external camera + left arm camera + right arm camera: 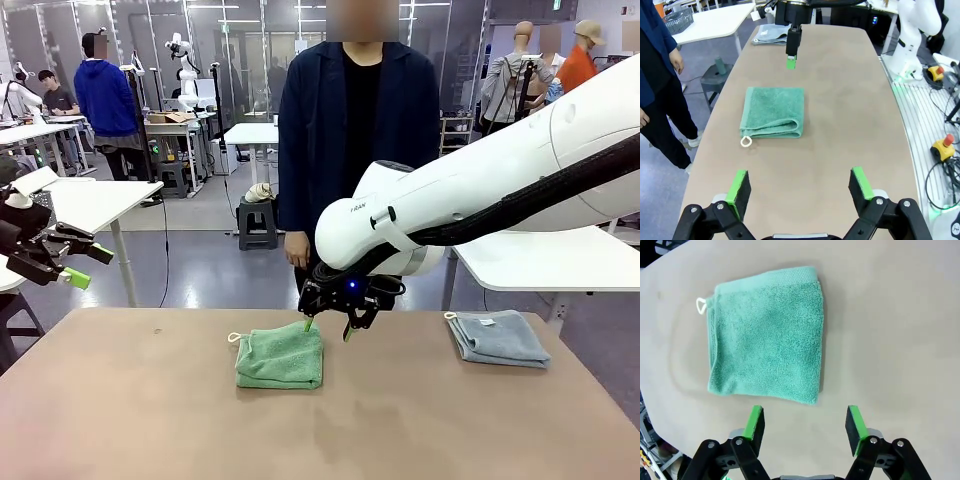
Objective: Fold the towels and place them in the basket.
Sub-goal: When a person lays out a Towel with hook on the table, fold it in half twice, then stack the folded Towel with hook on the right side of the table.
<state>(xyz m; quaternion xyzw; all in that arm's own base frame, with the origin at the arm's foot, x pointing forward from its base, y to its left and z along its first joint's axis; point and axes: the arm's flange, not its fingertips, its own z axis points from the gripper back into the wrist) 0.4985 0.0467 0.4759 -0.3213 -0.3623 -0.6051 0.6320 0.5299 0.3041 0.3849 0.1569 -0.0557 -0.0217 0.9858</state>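
We see two folded towels on the counter: one green towel (281,356), one grey-blue towel (497,337) well apart. Our right tool (328,325) hovers open, empty, beside the green towel; left tool (801,186) open.

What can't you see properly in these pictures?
- Front view: the right claw hangs by the green towel's far edge; its arm hides the table behind it.
- Front view: the grey-blue towel's label is too small to read.
- Left wrist view: the grey-blue towel is partly hidden behind the right arm.
- Left wrist view: the person's upper body is cut off by the edge.
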